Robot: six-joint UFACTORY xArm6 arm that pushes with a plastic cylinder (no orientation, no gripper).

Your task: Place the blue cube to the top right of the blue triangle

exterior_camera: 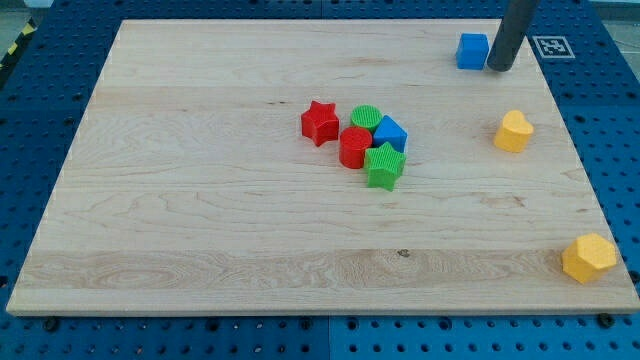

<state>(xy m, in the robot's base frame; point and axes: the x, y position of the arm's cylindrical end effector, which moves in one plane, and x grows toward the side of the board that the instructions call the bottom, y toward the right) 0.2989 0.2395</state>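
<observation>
- Nearest the view's bottom, on the right edge of the wooden board [200, 250], sits a yellow hexagon block [589, 258], well apart from everything else.
- In the middle of the board lies a tight cluster: a green star [384, 166] at its lower right, a red cylinder [354, 147] beside it, a red star [319, 122] to the view's left, a green cylinder [366, 117] behind, and the blue triangle [390, 132] wedged among them, touching its neighbours.
- Off to the view's right, a yellow heart block [514, 131] stands alone between the cluster and the board's right edge.
- Farthest back, near the top right corner, the blue cube [472, 51] rests flat, well apart from the blue triangle.
- My tip [500, 68] stands just beside the cube's right face, touching or nearly so; a bare rod, it holds nothing and has nothing to open or close.
- The cube looks small, stiff and light, probably plastic, so it should slide easily; being pushed, not gripped, it is best met at the centre of a flat face, since an off-centre push would likely spin it.
- The board is smooth pale wood, level, with open room between cube and cluster.
- Around it is a blue perforated table [620, 120]; a printed marker [551, 46] lies at the top right.
</observation>
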